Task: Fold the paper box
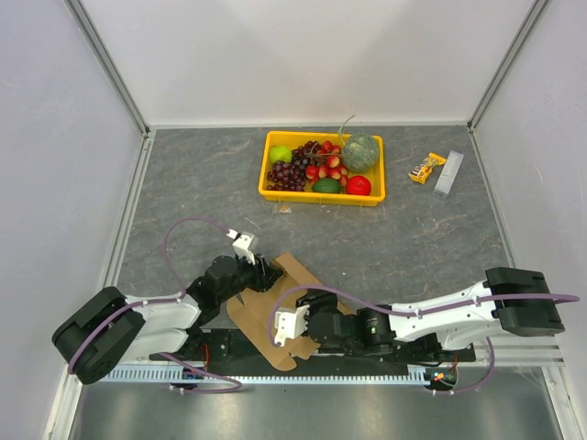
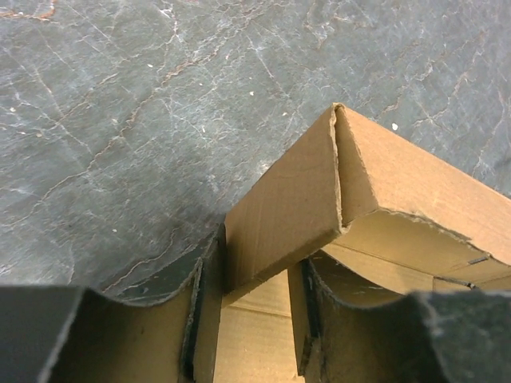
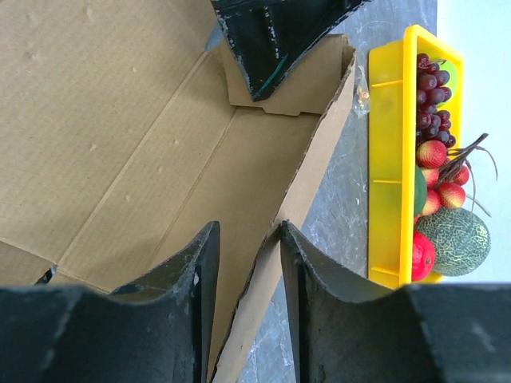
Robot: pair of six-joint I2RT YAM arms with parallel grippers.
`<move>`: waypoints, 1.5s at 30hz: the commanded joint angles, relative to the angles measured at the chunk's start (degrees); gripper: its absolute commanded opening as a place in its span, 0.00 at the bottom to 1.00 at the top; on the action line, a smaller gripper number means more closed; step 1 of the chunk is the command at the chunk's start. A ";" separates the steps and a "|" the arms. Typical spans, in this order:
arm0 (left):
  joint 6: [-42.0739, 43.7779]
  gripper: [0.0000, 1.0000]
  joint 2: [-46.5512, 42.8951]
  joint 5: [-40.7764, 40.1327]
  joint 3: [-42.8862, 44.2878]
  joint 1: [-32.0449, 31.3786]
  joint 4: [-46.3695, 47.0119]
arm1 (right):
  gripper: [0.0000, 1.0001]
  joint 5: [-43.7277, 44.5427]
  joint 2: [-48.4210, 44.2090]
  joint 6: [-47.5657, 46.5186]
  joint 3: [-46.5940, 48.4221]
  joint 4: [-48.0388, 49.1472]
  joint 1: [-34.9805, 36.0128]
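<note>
A grey marbled table (image 1: 413, 247) inside white walls (image 1: 303, 55) set the scene. The box (image 1: 295, 273), plain brown cardboard and only half formed, lay at the near edge between the two arms. It sat well apart from a yellow tray (image 1: 321, 198) of fruit at the far side, with a snack bar (image 1: 426, 168) off to the tray's right. The left gripper (image 2: 257, 267) stood astride a raised, folded-over corner of the box, one finger on each side of the wall. From where I stood I could not tell whether it pinched the card or merely flanked it. The right gripper (image 3: 247, 231) straddled the side wall nearest the tray. Its jaws were parted, and a gap showed between one finger and the cardboard. The box floor lay flat and uncovered.
</note>
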 commanded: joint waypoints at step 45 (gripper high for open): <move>15.09 0.19 29.66 -18.14 8.95 -8.99 29.75 | 0.12 -14.98 -16.79 34.94 12.58 -1.67 -28.55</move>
